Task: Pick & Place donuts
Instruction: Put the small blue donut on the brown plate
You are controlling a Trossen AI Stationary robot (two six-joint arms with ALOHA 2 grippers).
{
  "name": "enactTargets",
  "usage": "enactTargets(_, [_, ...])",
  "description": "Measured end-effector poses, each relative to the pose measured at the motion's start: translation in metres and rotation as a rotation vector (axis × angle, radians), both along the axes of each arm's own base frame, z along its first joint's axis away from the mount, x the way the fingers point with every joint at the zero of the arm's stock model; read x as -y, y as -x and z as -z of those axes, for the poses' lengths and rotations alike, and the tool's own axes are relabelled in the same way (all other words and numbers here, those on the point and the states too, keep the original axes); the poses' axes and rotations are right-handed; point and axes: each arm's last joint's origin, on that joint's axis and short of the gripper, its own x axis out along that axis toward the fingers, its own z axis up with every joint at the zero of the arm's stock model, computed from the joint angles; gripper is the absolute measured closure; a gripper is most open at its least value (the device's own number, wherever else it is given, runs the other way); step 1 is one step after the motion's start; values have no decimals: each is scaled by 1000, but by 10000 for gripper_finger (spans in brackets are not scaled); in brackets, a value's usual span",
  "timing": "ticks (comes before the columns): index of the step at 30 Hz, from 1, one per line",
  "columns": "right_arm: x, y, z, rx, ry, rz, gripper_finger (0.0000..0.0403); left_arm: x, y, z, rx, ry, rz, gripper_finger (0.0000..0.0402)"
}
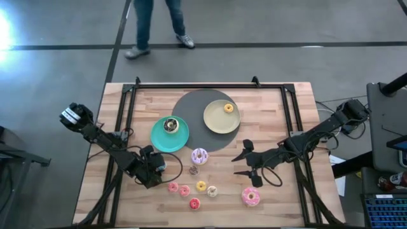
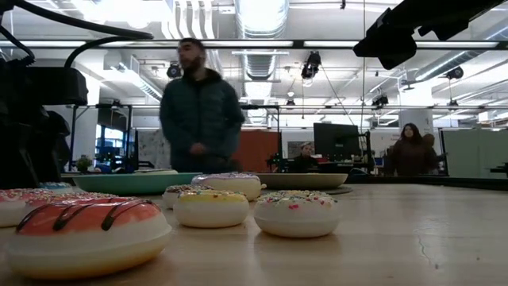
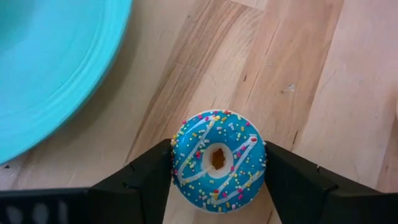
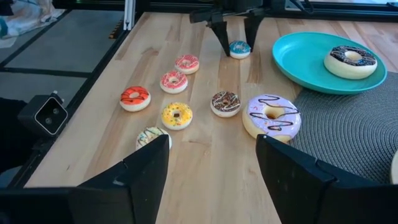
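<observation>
Jaws of the left gripper (image 3: 217,171) flank the small blue sprinkled toy donut (image 3: 218,160), seemingly clamped; teal plastic plate (image 3: 50,68) at ten o'clock. Right gripper's (image 4: 211,163) jaws apart, waiting.

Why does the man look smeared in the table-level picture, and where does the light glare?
Low view: the person is blurred, apparently by motion, the nearest donut is soft from closeness, and the ceiling lights are blown out. High view: white glare at the left edge. Left wrist view: the blue donut is sharp.
</observation>
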Motion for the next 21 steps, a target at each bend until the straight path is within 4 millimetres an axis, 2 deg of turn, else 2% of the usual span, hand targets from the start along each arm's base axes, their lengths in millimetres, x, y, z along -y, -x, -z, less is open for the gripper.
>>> enactTargets(4, [0, 0, 0, 0, 0, 0, 172, 0, 0, 0, 2, 2, 0, 206])
enactTargets(13, [0, 0, 0, 0, 0, 0, 172, 1, -1, -1, -3, 16, 8, 207])
enactTargets(21, [0, 0, 0, -1, 1, 0, 173, 11, -14, -20, 55, 12, 79, 207])
